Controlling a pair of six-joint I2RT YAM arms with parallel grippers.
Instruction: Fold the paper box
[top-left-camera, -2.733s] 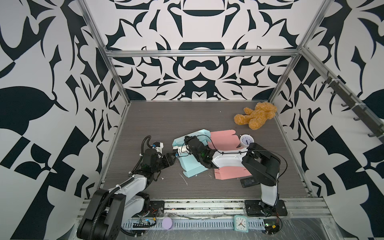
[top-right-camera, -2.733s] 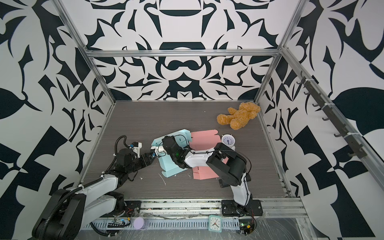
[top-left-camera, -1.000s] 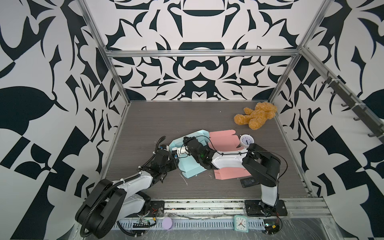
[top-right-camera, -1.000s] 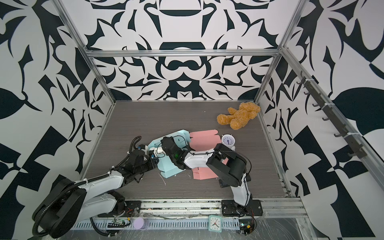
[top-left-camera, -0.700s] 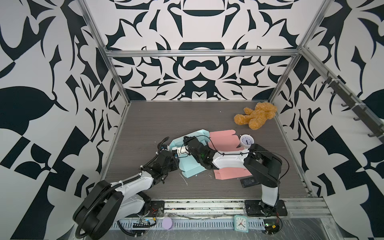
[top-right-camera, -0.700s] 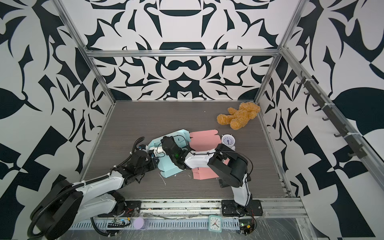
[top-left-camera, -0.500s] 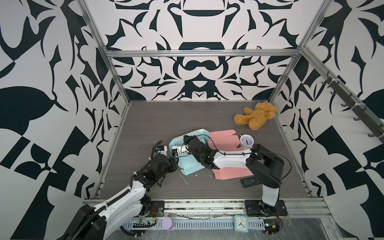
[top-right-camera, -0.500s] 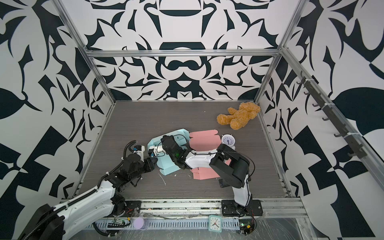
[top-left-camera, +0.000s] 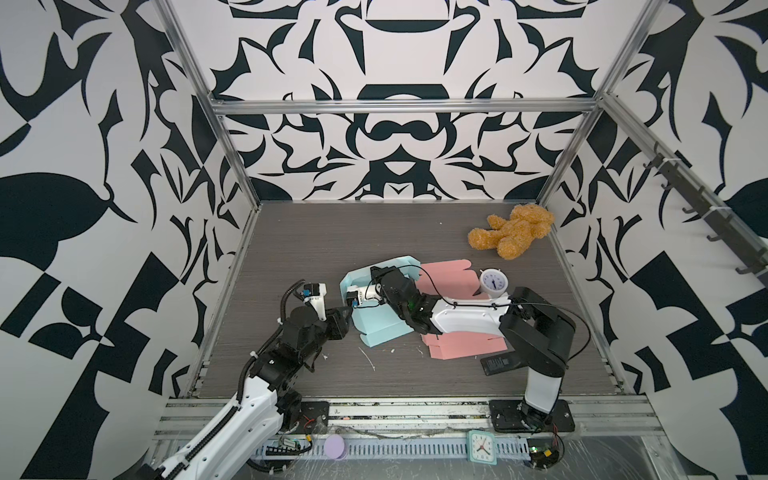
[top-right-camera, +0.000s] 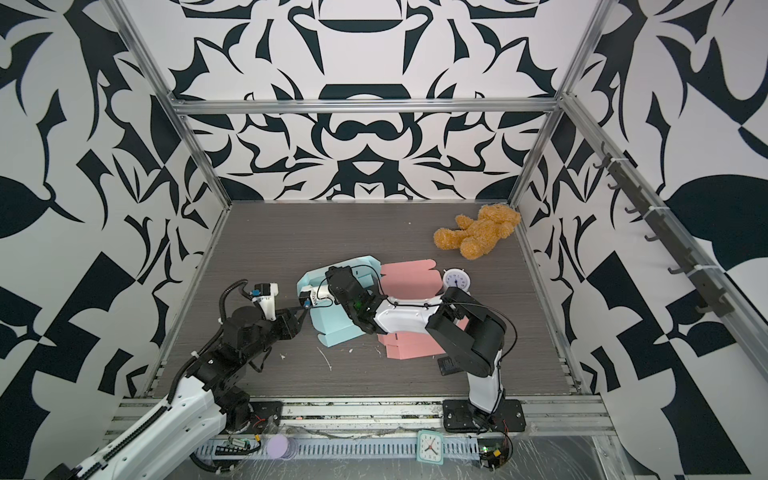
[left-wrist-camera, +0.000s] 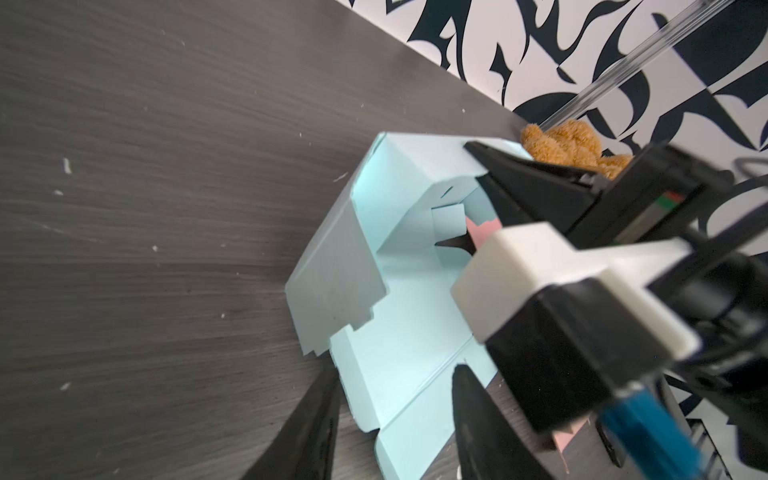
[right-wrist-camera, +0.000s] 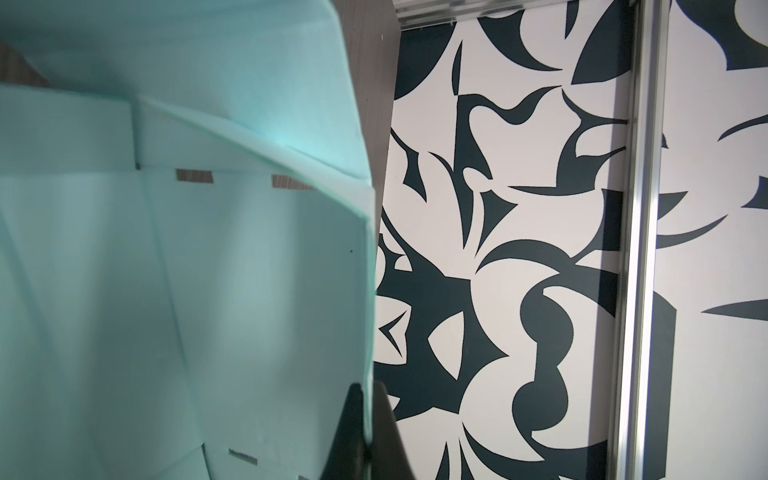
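Pinching jaws, right gripper (right-wrist-camera: 367, 419): closed tight on the thin top edge of one raised wall of the paper box (right-wrist-camera: 124, 291); the card edge runs between the two black fingertips.
Jaws of left gripper (left-wrist-camera: 395, 372): partly apart, with nothing clamped. A low corner flap of the box lies between the fingers in the left wrist view; whether either finger touches the card cannot be told.
Reach of left gripper in both top views: tips just at the box's left edge, opposite the right arm's wrist camera.
Position of paper box (top-left-camera: 379, 330): light blue and half formed, it rests near the middle of the table (top-left-camera: 332, 241). The far and left walls stand up and the near panel lies flat.
Pink card sheet (top-left-camera: 451, 272): flat, just to the right of the box and partly under the right arm.
White alarm clock (top-left-camera: 493, 284): upright at the pink sheet's right edge.
Flat black device (top-left-camera: 498, 365): on the table beside the near pink piece.
Teddy bear (top-left-camera: 511, 236): far right corner, well apart from the box.
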